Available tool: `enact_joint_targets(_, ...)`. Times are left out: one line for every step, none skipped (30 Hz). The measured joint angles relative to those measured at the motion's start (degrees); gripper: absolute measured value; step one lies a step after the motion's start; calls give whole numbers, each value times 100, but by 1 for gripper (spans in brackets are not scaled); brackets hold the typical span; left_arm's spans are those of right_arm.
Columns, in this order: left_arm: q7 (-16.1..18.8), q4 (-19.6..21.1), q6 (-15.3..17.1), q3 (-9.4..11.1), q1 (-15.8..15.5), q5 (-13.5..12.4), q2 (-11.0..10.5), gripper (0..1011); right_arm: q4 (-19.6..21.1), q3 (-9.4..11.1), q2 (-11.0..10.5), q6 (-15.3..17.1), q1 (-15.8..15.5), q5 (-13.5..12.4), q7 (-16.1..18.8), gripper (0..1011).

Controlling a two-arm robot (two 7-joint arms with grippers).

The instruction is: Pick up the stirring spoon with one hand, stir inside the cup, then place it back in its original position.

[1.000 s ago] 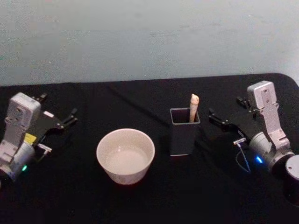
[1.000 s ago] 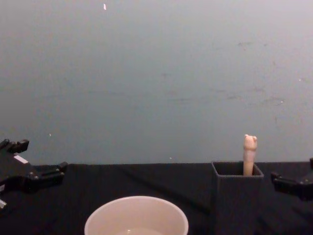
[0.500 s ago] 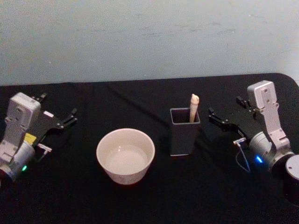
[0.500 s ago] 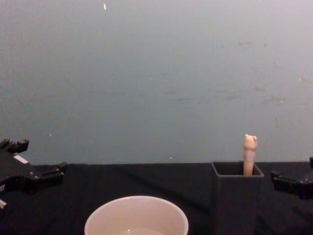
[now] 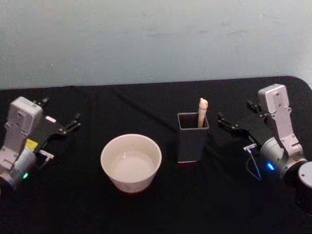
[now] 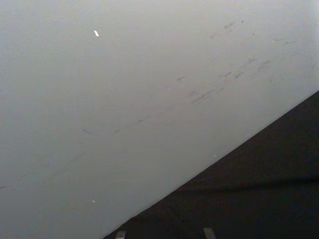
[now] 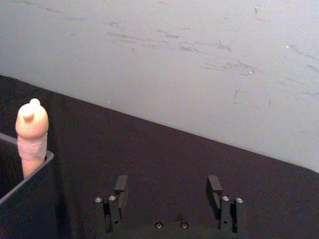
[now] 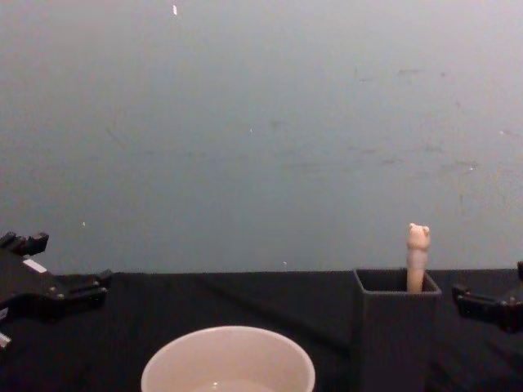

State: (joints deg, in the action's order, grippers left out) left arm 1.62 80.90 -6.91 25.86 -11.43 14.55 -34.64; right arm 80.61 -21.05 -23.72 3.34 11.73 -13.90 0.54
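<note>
Currently: cup just left of the holder | spoon upright inside holder, bear head clearer from chest | right gripper spread wide, just right of holder | left gripper open, well left.

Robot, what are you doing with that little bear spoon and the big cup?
Nothing is being held right now. The stirring spoon stands in the dark grey holder, its bear head poking out the top. The cup sits on the black table on the holder's left. The right gripper is open, just right of the holder. The left gripper is open too, off at the table's left side.
</note>
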Motion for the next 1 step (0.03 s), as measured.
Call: enact_joint_targets(0, 0, 0, 0, 0, 0, 0, 1001, 0, 0, 0, 0, 0, 0, 0, 1002)
